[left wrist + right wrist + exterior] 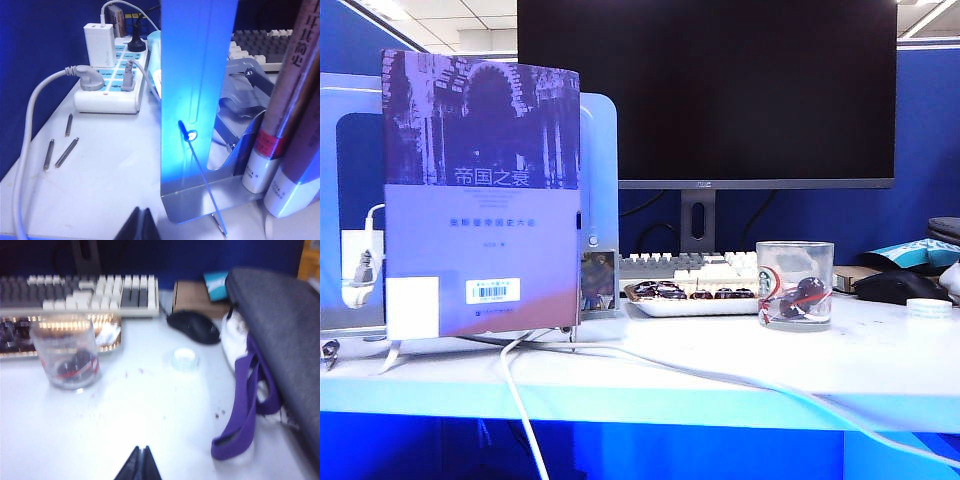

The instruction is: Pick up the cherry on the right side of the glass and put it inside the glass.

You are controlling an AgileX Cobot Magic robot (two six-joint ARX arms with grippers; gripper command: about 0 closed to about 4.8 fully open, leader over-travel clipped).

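cherry [809, 289] inside glass [794, 284]

Exterior view: short clear tumbler glass [795, 285] stands on the white table [720, 360], right of centre. Small dark round cherry [810, 290] lies inside it. White tray of dark fruits [692, 298] sits just left of and behind the glass; pale keyboard [690, 265] behind the tray, black monitor [706, 90] behind that. Upright book [480, 195] stands far left. Black mouse [898, 287] lies right of the glass.

Left gripper [142, 226] and right gripper [140, 465], tips pressed together, hang above the table, apart from everything.
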